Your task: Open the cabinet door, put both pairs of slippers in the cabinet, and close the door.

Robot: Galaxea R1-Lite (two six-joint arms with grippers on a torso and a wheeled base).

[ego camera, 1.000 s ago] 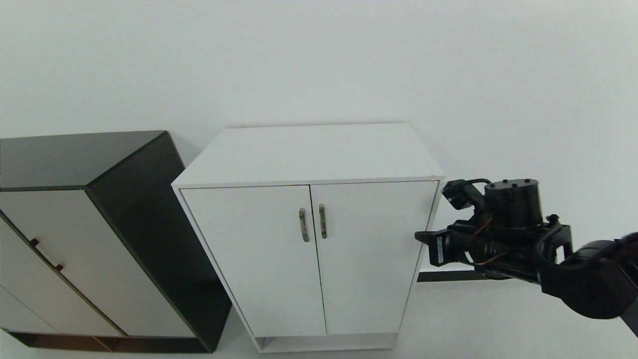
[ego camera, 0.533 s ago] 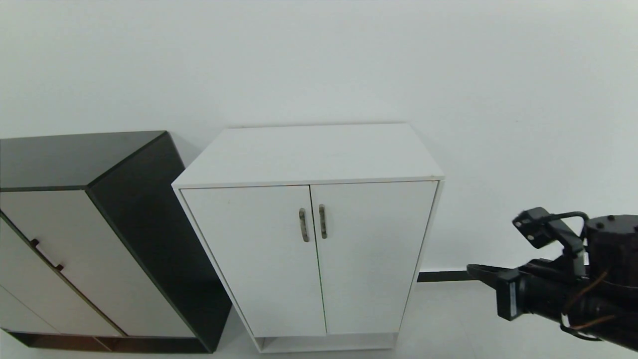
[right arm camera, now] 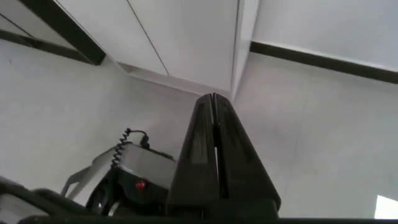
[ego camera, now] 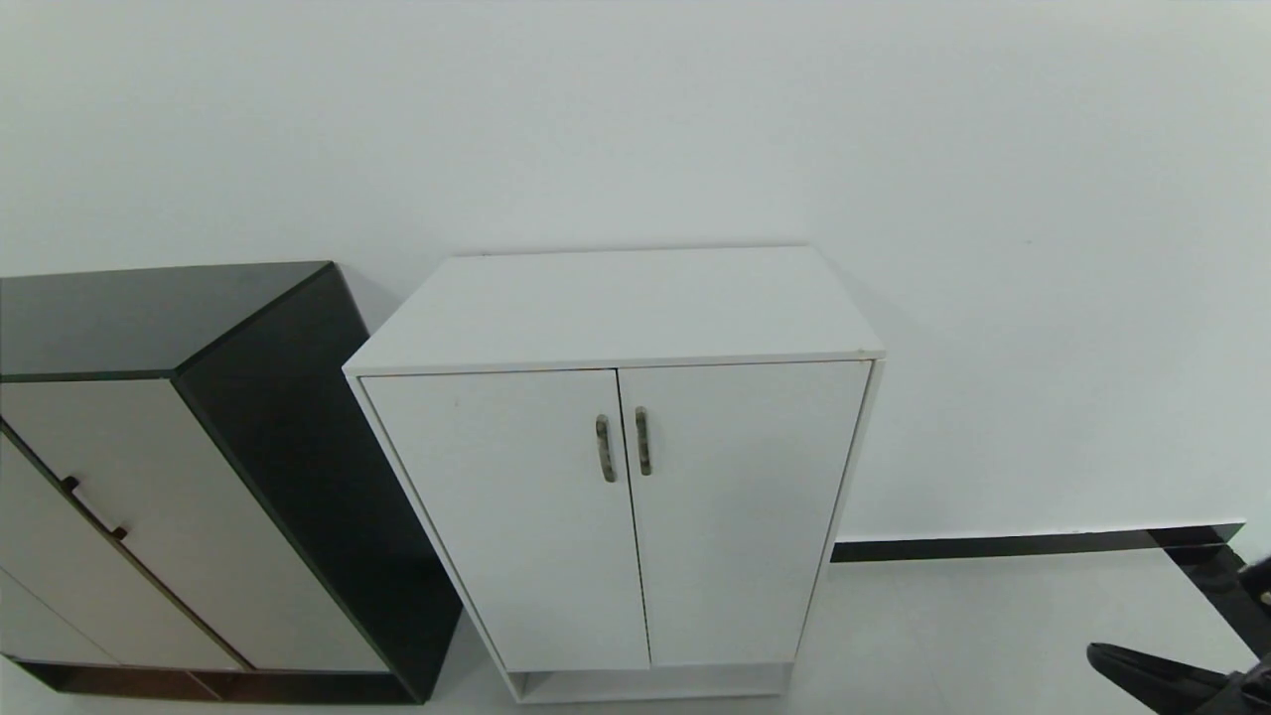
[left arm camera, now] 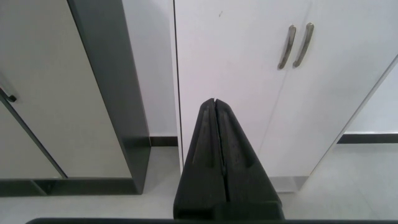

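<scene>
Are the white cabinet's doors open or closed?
Closed. Both doors of the white cabinet sit flat against its front, with only a thin line between the two handles.

The white cabinet stood upright on the floor, back against the wall. Both doors were shut, the left door and the right door meeting flush at the centre seam. Two slim metal handles ran vertical, one either side of that seam, high on the doors. A low open gap showed beneath them at the base.
</scene>
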